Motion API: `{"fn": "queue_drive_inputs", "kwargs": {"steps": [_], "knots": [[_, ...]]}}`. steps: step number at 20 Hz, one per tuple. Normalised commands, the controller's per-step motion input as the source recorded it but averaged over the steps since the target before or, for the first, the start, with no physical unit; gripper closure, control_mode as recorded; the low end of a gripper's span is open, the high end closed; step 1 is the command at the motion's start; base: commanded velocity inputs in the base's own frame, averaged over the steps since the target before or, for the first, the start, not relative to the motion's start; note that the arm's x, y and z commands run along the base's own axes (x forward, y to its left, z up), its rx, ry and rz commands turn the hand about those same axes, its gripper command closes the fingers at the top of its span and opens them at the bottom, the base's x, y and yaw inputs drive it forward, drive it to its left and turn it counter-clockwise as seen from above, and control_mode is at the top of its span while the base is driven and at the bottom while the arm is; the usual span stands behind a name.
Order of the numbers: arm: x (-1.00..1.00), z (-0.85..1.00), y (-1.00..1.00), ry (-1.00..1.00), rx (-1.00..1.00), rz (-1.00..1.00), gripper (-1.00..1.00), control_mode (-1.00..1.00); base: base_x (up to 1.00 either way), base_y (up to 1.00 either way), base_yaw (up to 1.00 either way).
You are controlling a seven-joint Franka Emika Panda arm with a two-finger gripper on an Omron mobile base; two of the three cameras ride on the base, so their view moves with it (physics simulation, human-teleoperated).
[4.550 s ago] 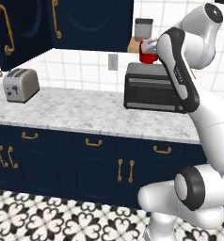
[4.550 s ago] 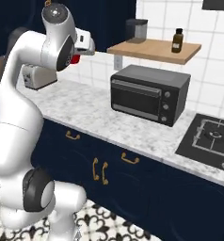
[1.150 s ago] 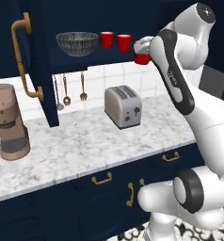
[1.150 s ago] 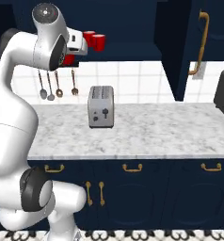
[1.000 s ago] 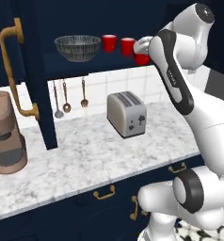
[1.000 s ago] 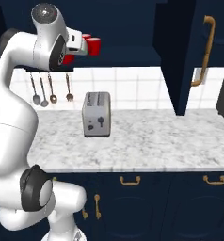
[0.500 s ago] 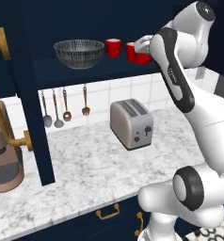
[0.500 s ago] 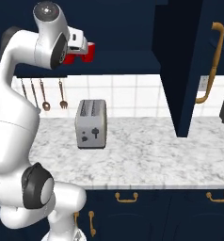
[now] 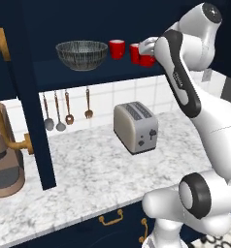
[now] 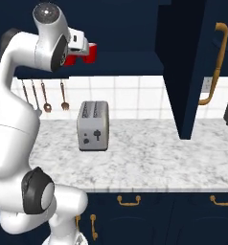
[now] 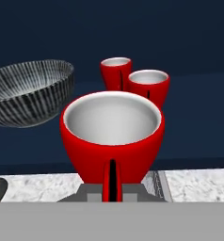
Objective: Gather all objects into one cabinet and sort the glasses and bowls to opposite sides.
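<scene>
My pincer (image 11: 112,186) is clenched on a red cup (image 11: 112,136), holding it upright at the front edge of the open cabinet (image 9: 103,72) shelf, just before the two other cups (image 11: 148,87), with the bowl (image 9: 82,54) on the same shelf farther to my left.

The red cup (image 11: 112,136) clamped between the fingers has a glossy, smooth red outside and a pale, matt-looking inside. Just beyond the fingertips, two more red cups (image 11: 148,85) share that same shiny finish. Off to the fingers' left, the bowl (image 11: 27,92) looks dark grey with fine pale lines, faintly glossy. Below the fingers, the toaster (image 9: 135,126) appears as brushed silver metal on a speckled, polished marble counter (image 9: 93,169).
</scene>
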Motion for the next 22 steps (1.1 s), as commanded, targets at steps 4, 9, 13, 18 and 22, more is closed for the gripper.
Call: {"fn": "queue_drive_inputs", "kwargs": {"steps": [4,9,13,18,22], "knots": [[-0.03,-0.07,0.12,-0.26,-0.04,0.00,1.00,-1.00,0.00,0.00,0.00],[-0.01,-0.09,0.13,-0.16,-0.04,0.00,1.00,-1.00,0.00,0.00,0.00],[0.00,-0.12,0.05,0.05,-0.02,0.00,1.00,-1.00,0.00,0.00,0.00],[0.00,-0.02,0.00,0.00,0.00,0.00,1.00,-1.00,0.00,0.00,0.00],[0.00,-0.20,0.00,0.04,-0.01,0.00,1.00,-1.00,0.00,0.00,0.00]]}}
